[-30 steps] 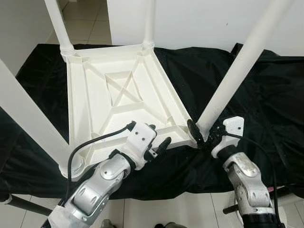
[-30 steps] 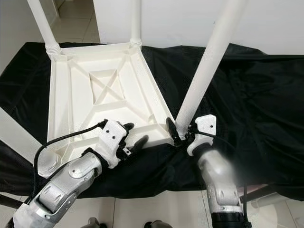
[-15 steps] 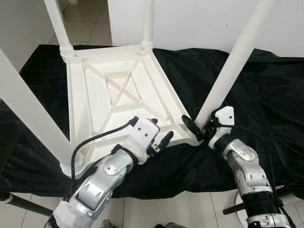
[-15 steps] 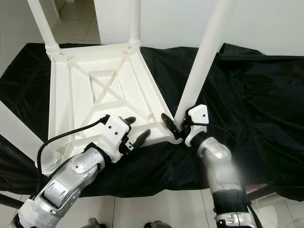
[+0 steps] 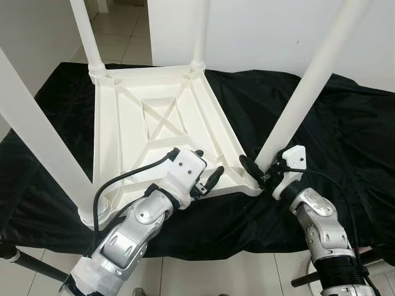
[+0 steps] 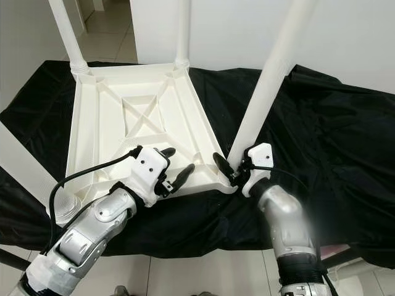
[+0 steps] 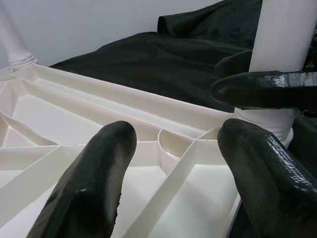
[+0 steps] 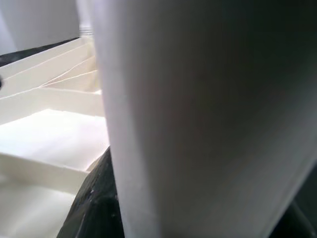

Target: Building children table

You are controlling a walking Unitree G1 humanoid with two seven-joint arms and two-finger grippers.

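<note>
On black cloth (image 5: 345,135), upturned table (image 5: 148,129), right hand (image 5: 262,172) gripping leg (image 5: 302,98), left hand (image 5: 207,176) wide.

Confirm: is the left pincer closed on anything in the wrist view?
No. The left pincer is open, its fingers spread over the upturned tabletop's ribs with nothing between them.

White plastic table (image 5: 148,132), ribbed X-pattern underside; white legs (image 5: 308,86). Black cloth (image 5: 345,142) beneath. Silver arms, white wrist housings, glossy black fingers (image 7: 94,183). Pale tile floor (image 5: 203,274), white wall (image 5: 271,31).
</note>
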